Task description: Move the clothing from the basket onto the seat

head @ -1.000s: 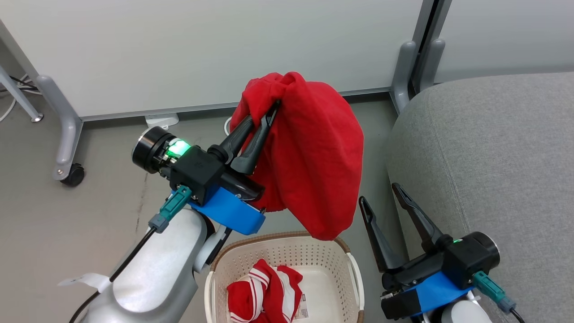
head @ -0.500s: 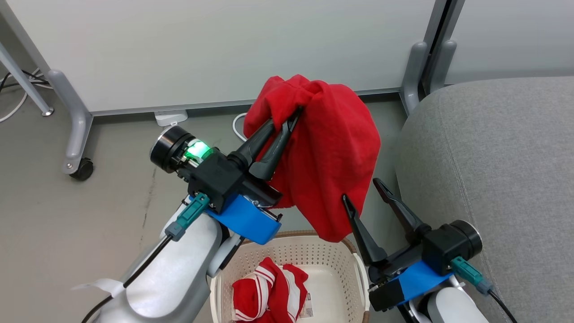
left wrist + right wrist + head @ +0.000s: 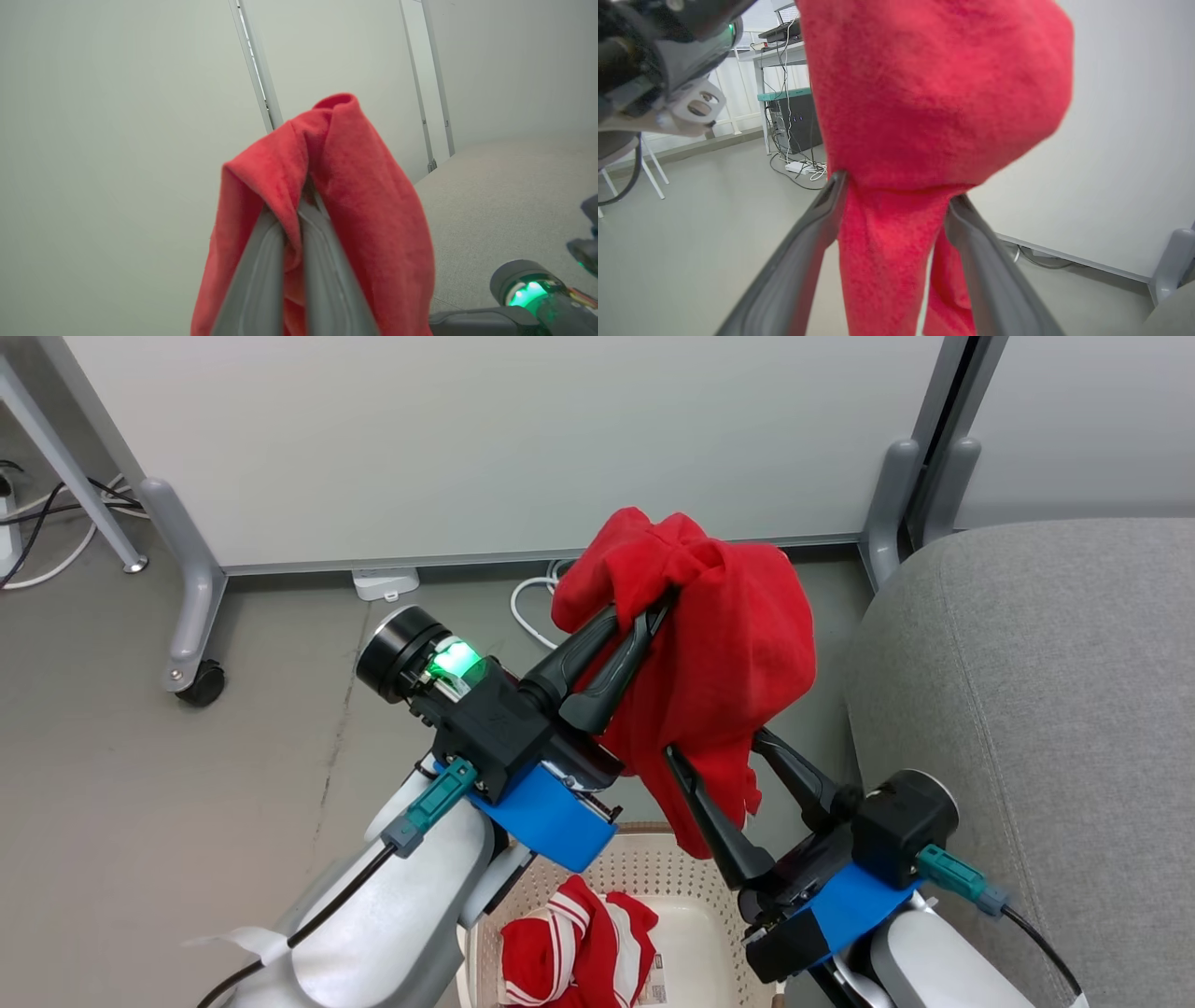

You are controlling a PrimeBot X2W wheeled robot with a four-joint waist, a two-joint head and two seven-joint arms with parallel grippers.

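Above one basket [image 3: 644, 861] holding one striped garment [image 3: 579, 957], my left gripper [image 3: 661, 607] clenches one plain red garment [image 3: 738, 635]; my right gripper [image 3: 714, 747] gapes around its hanging tail.

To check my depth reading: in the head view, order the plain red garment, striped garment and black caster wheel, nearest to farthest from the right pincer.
1. Plain red garment: between the fingers of the right pincer.
2. Striped garment: lower left, in the basket.
3. Black caster wheel: far left.
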